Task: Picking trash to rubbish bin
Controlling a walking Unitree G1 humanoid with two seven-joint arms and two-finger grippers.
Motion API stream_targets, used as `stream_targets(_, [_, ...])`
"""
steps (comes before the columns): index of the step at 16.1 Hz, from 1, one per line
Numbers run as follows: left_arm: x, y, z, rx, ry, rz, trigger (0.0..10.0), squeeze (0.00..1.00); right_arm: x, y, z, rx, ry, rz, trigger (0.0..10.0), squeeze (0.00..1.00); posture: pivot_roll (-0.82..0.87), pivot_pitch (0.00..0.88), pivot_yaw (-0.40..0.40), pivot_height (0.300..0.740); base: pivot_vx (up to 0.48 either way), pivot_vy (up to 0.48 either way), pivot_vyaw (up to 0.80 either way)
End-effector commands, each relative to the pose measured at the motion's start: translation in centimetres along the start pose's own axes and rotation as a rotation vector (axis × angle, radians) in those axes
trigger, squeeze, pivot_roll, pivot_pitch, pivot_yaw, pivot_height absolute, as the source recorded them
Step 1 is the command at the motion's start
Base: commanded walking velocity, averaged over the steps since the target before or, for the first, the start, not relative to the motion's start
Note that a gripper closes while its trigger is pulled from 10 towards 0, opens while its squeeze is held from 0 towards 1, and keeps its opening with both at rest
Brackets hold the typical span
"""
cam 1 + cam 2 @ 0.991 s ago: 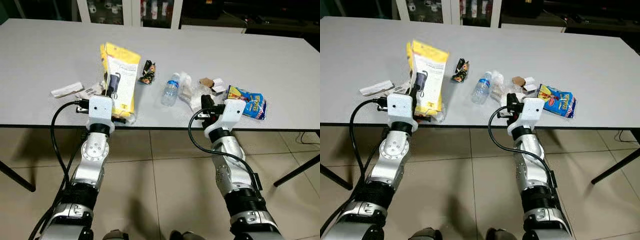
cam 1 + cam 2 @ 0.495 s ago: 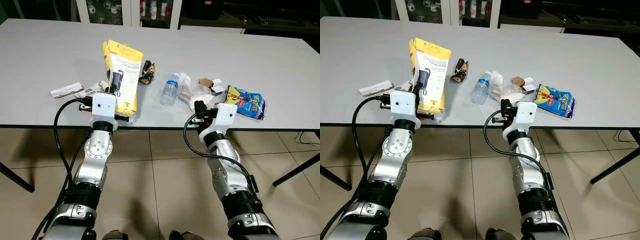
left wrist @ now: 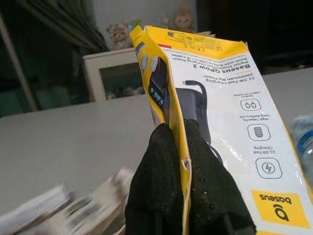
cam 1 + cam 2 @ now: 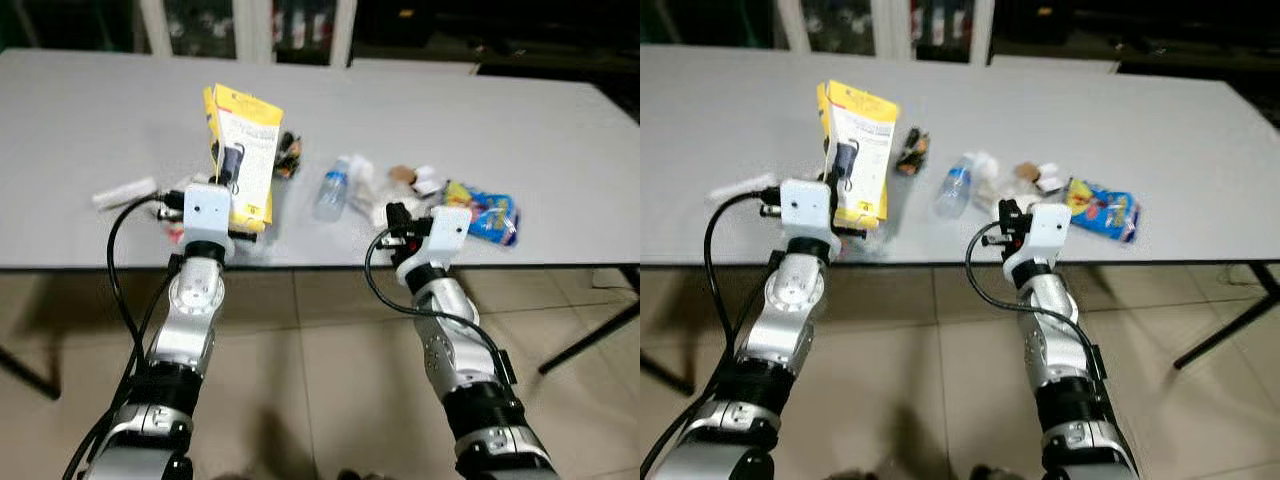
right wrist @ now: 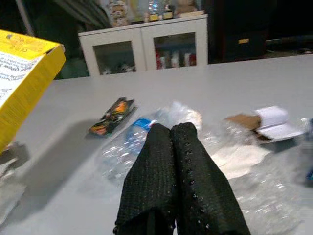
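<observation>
My left gripper (image 3: 183,161) pinches the tall yellow-and-white cardboard box (image 4: 243,155) clear of the grey table (image 4: 100,120), while my right gripper (image 5: 171,142) hovers closed and empty.

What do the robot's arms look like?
Both arms are shiny silver with round joints and black bands lower down. Each wrist carries a white box, and a black cable loops out beside each arm. The left end effector and right end effector each have two long black fingers with a bumpy, woven-looking skin.

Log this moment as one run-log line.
left hand: shut on yellow box, lifted | right hand: shut, empty, near bottle | table: trash remains
</observation>
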State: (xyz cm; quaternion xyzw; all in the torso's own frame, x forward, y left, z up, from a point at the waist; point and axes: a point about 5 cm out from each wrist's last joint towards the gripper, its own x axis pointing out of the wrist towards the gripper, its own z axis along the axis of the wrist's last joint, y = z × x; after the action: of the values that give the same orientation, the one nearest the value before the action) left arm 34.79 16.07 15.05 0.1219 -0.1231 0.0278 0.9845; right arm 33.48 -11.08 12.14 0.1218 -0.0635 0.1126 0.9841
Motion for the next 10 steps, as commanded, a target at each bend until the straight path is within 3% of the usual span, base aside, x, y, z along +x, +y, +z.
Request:
stream_targets(1, [0.21, -0.11, 0.52, -0.004, -0.012, 0.008, 10.0, 0.00, -0.14, -0.33, 0.04, -0.011, 0.007, -0.007, 10.0, 0.00, -0.01, 0.076, -0.082, 0.740, 0.326, 0.000, 0.00])
stream_targets(10, [0.69, 0.05, 1.51, -0.004, -0.043, 0.013, 10.0, 0.00, -0.23, -0.19, -0.11, 0.000, 0.011, -0.007, 10.0, 0.00, -0.01, 0.070, -0.078, 0.740, 0.331, 0.000, 0.00])
